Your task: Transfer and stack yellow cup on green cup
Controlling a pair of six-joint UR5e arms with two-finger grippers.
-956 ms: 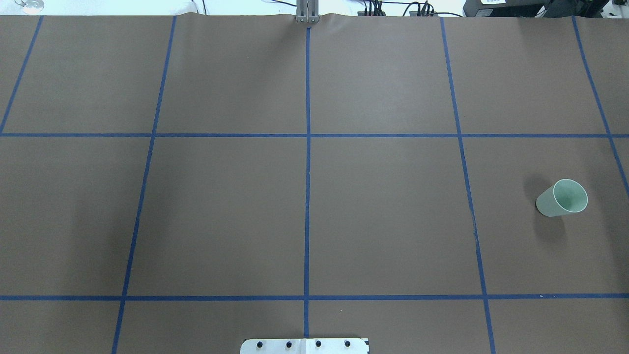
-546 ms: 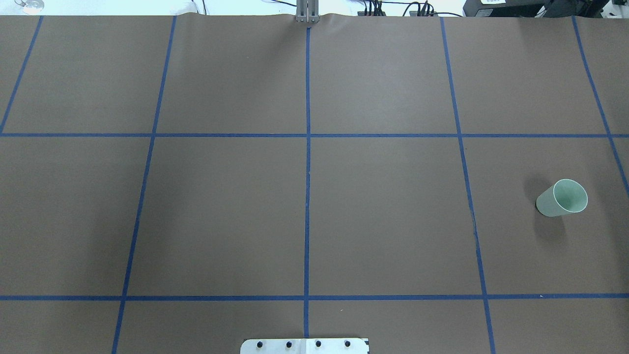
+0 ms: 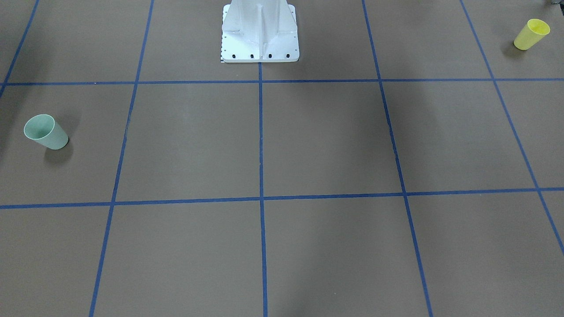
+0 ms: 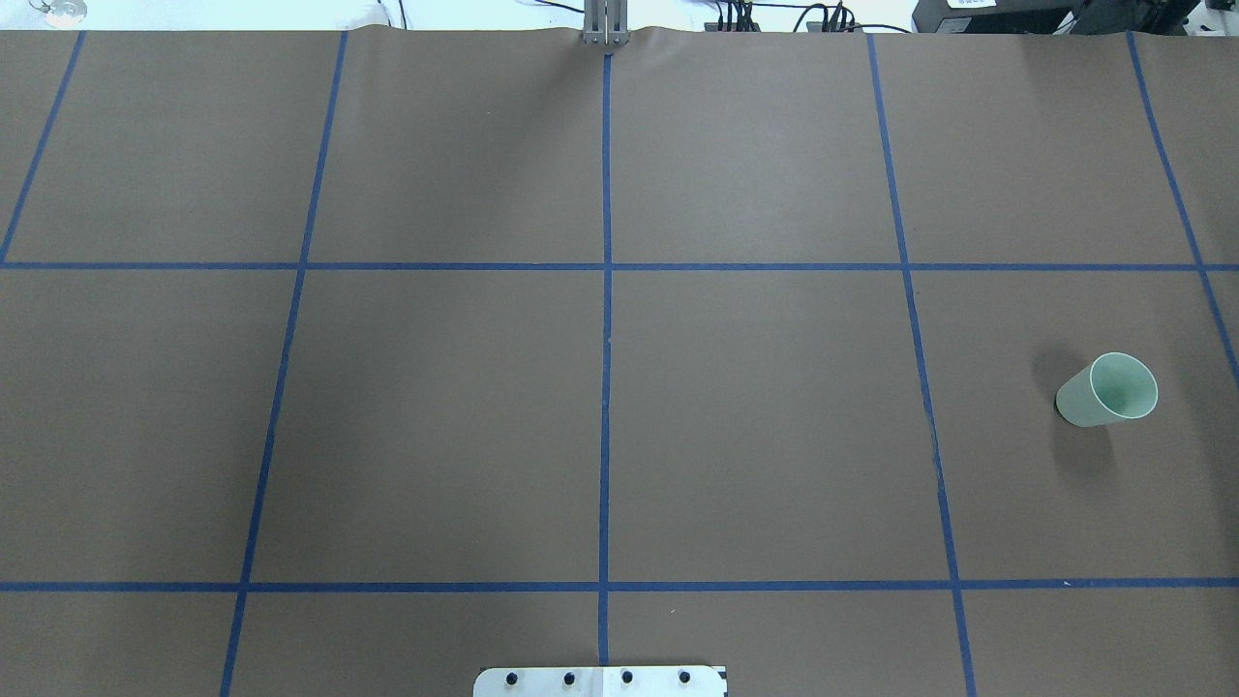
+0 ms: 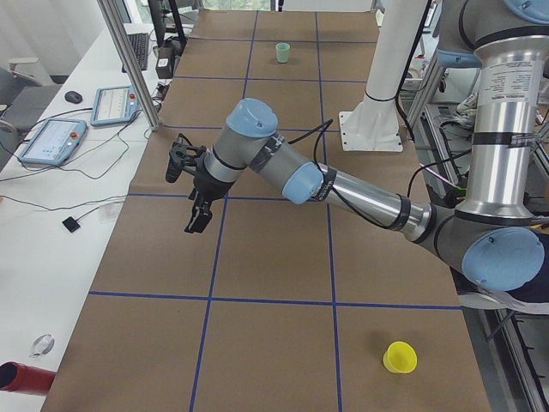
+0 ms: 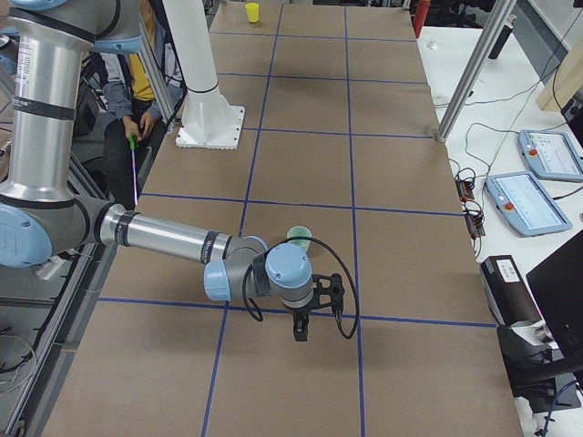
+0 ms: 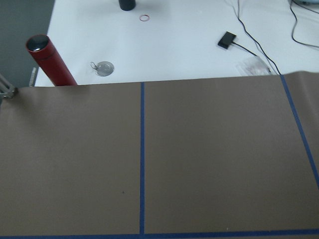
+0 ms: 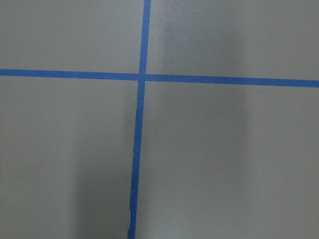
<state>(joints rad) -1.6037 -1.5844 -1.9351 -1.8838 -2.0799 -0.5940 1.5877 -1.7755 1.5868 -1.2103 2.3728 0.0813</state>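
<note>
Table cover (image 4: 436, 416): flat brown, crossed by a grid of blue tape lines (image 4: 606, 387).
Green cup (image 4: 1106, 390), right of the overhead frame: pale mint, unpatterned.
Yellow cup (image 3: 531, 34), upper right of the front-facing frame: bright yellow, plain.
Robot base (image 3: 260, 31), top centre: white, with a row of black bolt heads.
Left arm (image 5: 360, 196) and right arm (image 6: 164, 238): silver tubes, pale blue joint caps.
Left gripper (image 5: 196, 219) and right gripper (image 6: 300, 330): black.
Red cylinder (image 7: 50, 62), upper left of the left wrist frame: dark top, on a white bench (image 7: 189, 45).

One yellow cup (image 3: 531, 35), one green cup (image 3: 45, 132), two robot arms (image 5: 360, 197) (image 6: 164, 237).
</note>
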